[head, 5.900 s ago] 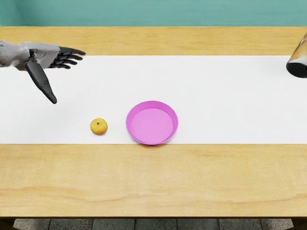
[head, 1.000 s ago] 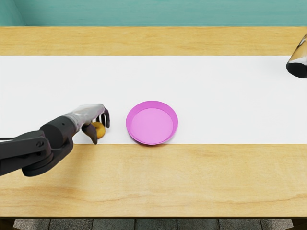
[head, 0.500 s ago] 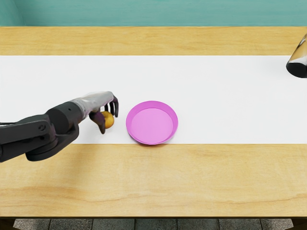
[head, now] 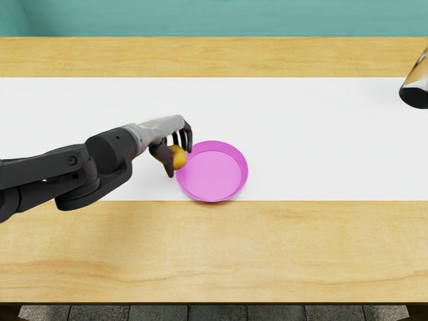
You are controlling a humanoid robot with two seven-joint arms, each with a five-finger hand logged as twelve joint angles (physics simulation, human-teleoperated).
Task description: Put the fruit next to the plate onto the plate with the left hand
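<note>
Plate (head: 212,198) holds nothing yet. Left hand (head: 175,144) sits at its left rim, fingers curled down and pinching the fruit (head: 178,156), seemingly lifted off the white strip (head: 301,134); grasp done, 1 short carry and release left. Right arm (head: 414,85) rests far right.

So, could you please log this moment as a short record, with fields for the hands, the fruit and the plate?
left hand: curled around the fruit
fruit position: at the left rim of the plate, not yet resting in it
plate: pink, nothing lying in it
right arm: at the far right edge, away from the work
</note>
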